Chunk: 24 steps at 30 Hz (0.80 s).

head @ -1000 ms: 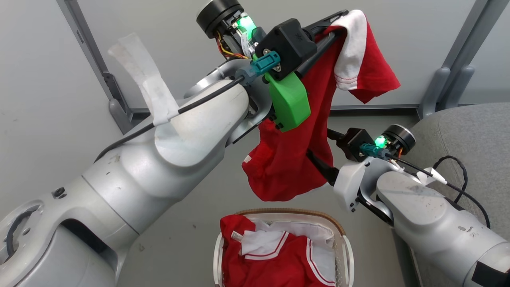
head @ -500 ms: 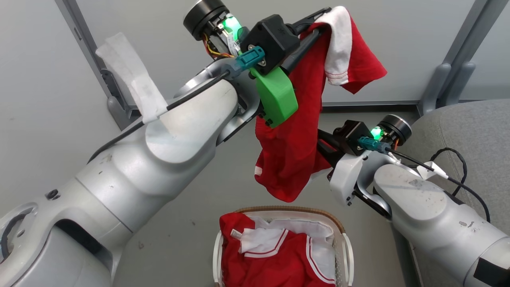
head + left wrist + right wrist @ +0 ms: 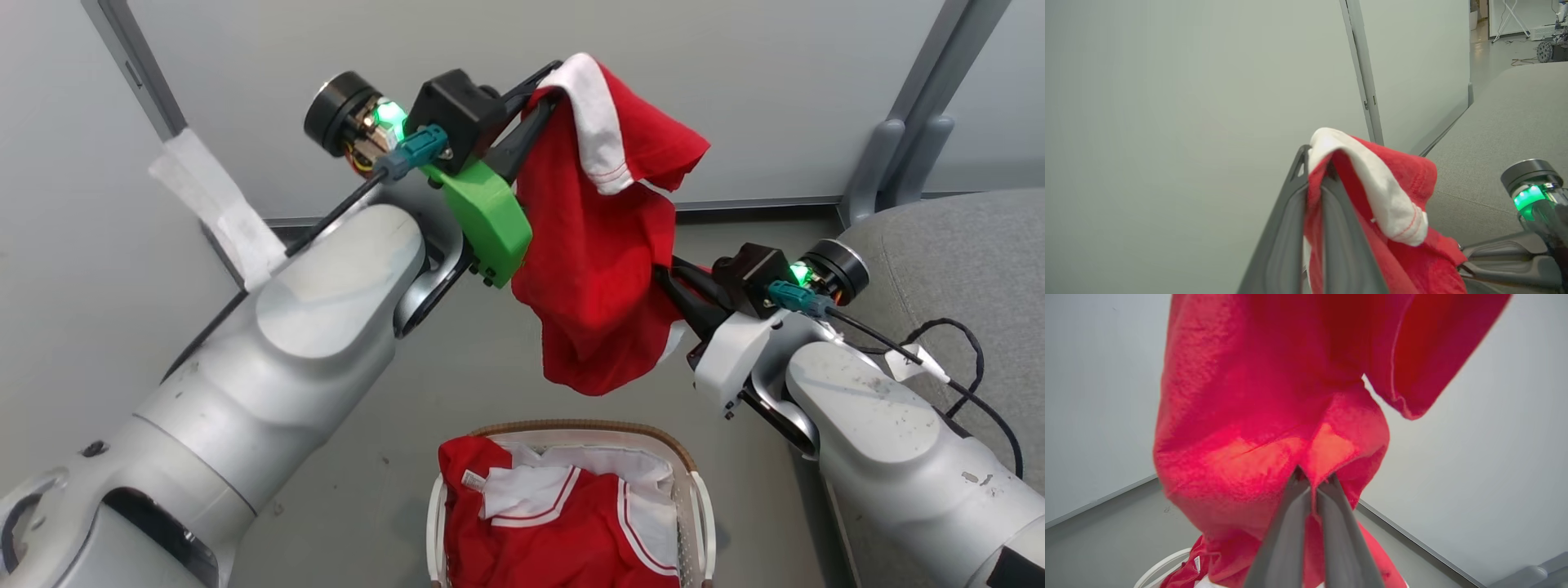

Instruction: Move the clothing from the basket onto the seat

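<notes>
A red garment with a white band [image 3: 596,269] hangs in the air between both arms. My left gripper [image 3: 545,86] is shut on its upper white-trimmed edge [image 3: 1372,179], held high near the wall. Lower down, my right gripper [image 3: 663,278] is shut on the red cloth [image 3: 1274,416] at its side. More red clothing with white stripes [image 3: 555,531] lies in the white basket with a brown rim [image 3: 702,514] at the bottom centre. The grey seat [image 3: 963,253] stands at the right, behind my right arm.
A pale wall with grey metal posts [image 3: 922,106] runs across the back. Grey floor [image 3: 457,392] lies under the hanging garment. A black cable [image 3: 963,351] loops off my right forearm over the seat's edge.
The whole head view has shifted, so the camera moved. My right gripper has risen closer to the left one, and the garment now hangs more bunched between them.
</notes>
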Available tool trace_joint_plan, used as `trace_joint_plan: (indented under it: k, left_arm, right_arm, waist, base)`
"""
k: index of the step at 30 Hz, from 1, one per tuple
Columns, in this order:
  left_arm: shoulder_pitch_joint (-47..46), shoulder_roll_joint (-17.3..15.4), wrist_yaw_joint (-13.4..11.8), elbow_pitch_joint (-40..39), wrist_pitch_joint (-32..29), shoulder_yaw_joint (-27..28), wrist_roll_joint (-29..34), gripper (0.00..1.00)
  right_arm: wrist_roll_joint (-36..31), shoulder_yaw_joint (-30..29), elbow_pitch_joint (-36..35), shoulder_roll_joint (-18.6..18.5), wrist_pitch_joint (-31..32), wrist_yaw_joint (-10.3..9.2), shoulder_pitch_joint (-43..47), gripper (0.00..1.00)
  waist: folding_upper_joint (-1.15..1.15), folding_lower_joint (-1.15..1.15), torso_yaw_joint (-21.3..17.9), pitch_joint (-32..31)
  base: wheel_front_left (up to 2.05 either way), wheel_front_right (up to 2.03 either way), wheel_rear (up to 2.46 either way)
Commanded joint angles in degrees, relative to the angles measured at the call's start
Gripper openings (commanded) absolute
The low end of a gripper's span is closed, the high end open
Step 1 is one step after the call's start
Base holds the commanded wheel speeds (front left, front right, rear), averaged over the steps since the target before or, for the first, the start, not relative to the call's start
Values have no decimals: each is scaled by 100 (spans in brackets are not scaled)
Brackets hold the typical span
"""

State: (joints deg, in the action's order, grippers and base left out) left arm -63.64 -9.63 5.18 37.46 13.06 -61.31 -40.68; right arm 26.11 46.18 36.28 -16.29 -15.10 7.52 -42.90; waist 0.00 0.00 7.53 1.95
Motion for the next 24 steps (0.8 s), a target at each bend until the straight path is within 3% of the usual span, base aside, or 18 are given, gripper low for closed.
trace_joint_plan:
  k: [1,11,20,24]
  left_arm:
    - [203,-17,-30,66,54,43,-88,100]
    - [1134,139,-125,143,221,429,-182,100]
    - [2365,287,-184,-480,209,1177,493,100]
    - [2937,391,-100,-629,208,1507,745,100]
  right_arm:
    - [-54,-113,-58,-22,-10,-6,134,0]
    - [-349,-998,-401,-25,-11,-6,481,0]
    - [-622,-1655,-665,48,-11,-6,698,0]
    - [-711,-1848,-789,73,-11,-6,804,0]
  waist:
    - [0,0,-24,4]
    - [0,0,-107,29]
    - [0,0,-251,63]
    - [0,0,-321,68]
  base:
    - [0,0,0]
    - [0,0,0]
    - [0,0,0]
    - [0,0,0]
